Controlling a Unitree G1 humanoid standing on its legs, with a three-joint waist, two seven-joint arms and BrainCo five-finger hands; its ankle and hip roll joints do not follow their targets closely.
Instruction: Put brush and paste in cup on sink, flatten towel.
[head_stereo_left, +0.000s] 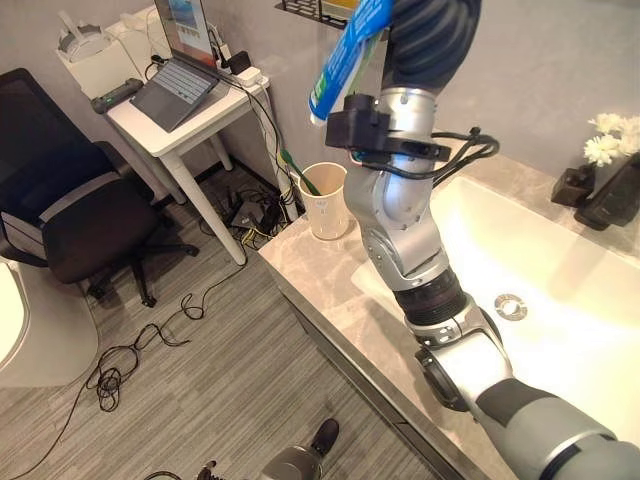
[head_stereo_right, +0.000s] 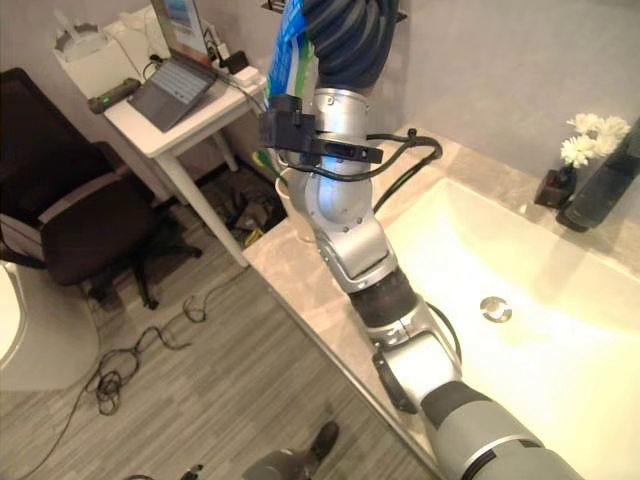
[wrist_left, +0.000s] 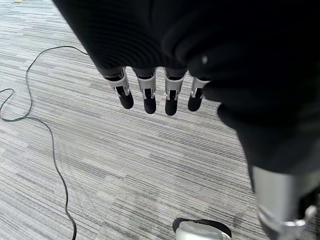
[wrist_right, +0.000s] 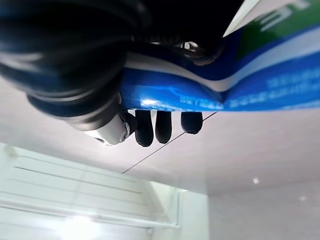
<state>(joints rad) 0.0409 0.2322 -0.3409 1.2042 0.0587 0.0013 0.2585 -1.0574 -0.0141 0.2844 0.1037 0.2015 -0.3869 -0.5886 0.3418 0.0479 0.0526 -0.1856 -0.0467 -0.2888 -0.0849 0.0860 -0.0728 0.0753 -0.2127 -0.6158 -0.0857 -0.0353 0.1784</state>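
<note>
- Left hand (wrist_left: 155, 95): fingers hang straight and relaxed over grey floor; nothing held.
- Cup (head_stereo_left: 326, 200): upright on the marble counter's (head_stereo_left: 320, 275) left end, beside the sink basin (head_stereo_left: 540, 270); green brush (head_stereo_left: 303, 178) stands inside.
- Right hand (wrist_right: 160, 125): raised high above the cup, fingers curled round the blue paste tube (head_stereo_left: 345, 60).

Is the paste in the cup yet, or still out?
Out. The right robot hand grips the paste raised above the cup, which stands upright on the counter holding a green brush.
</note>
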